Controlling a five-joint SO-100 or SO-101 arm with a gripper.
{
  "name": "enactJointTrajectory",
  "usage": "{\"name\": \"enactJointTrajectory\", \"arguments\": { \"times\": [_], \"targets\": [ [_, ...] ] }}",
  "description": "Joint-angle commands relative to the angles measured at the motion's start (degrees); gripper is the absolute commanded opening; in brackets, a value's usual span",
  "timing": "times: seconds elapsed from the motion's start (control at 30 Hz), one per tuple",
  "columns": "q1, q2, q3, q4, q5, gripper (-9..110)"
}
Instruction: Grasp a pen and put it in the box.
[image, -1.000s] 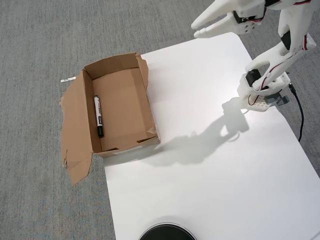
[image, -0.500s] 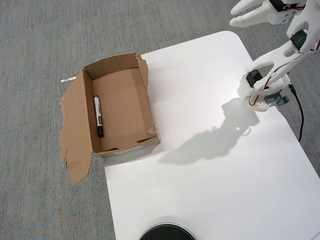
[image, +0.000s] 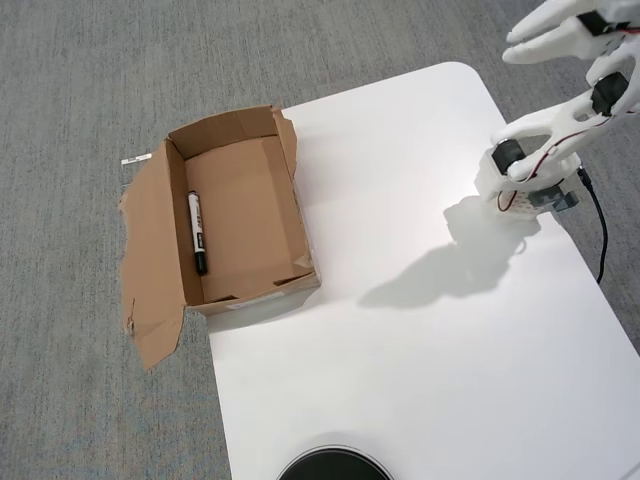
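The brown cardboard box (image: 250, 185) stands at the left edge of the white table (image: 420, 330), with its torn flap (image: 150, 260) splayed out to the left over the carpet. The white pen (image: 197, 232) with a black cap lies flat inside the box along its left wall, cap toward the bottom of the view. My gripper (image: 512, 46) is at the top right corner, far from the box, raised above the table. Its fingers lie close together and hold nothing.
The arm's white base and motors (image: 525, 175) sit at the table's right edge, with a black cable (image: 600, 225) running down beside them. A black round object (image: 333, 467) shows at the table's bottom edge. Grey carpet (image: 80, 100) surrounds the table.
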Motion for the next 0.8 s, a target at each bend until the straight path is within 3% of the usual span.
{"name": "enactJointTrajectory", "arguments": {
  "times": [0.0,0.43,0.77],
  "targets": [
    [-0.40,10.02,13.32,-0.62,0.57,7],
    [-0.40,36.91,48.47,-1.58,0.57,7],
    [-0.40,40.96,69.74,-17.75,0.31,7]
  ]
}}
